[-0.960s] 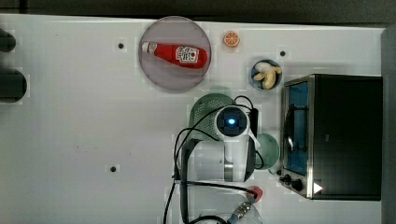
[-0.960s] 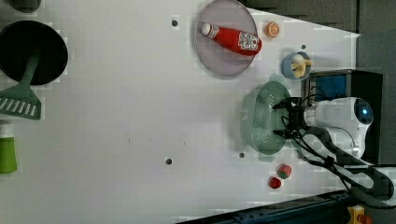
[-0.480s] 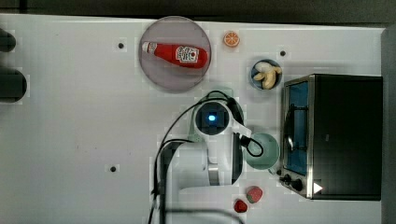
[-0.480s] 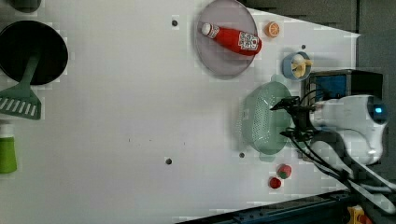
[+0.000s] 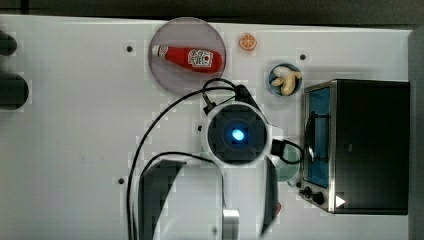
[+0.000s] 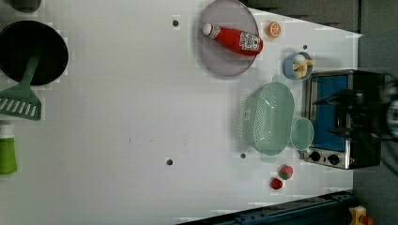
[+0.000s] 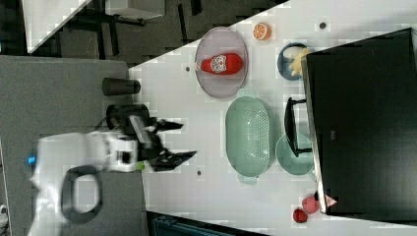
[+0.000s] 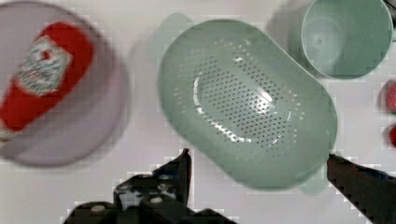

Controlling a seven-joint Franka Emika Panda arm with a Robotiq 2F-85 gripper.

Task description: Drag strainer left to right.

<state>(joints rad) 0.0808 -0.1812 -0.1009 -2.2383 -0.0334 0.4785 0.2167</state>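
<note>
1. Top view: the arm's white body with its blue light hangs over the middle of the white tabletop [image 5: 75, 150] and covers most of what lies under it. A ketchup bottle [image 5: 187, 57] lies on a grey plate [image 5: 170, 80] above it in the picture. An orange slice [image 5: 247, 41] and a blue bowl of banana pieces [image 5: 285, 80] sit toward the top view's right, beside a toaster oven [image 5: 360, 145]. A sliver of a mint-green bowl [image 5: 287, 167] peeks out just beside the oven.

2. Left view: the strainer [image 6: 267, 118] rests on the tabletop, touching or almost touching the mint-green bowl, which sits between it and the oven. Two small red items [image 6: 281, 177] lie below in the picture. A black pan [image 6: 33, 51] holding a green spatula [image 6: 21, 101] and a green bottle [image 6: 7, 150] sit at the left view's far left. The pincer [image 6: 349, 115] hovers high above the strainer, fingers spread.

3. Right view: the pincer [image 7: 184, 140] is well apart from the strainer, holding nothing, fingers apart. A dark cup [image 7: 120, 86] stands near the arm.

4. Wrist view: the strainer fills the centre, empty, with both dark fingertips [image 8: 184, 163] wide apart at its near rim, not touching it that I can tell. The plate with the bottle lies just beside it.
</note>
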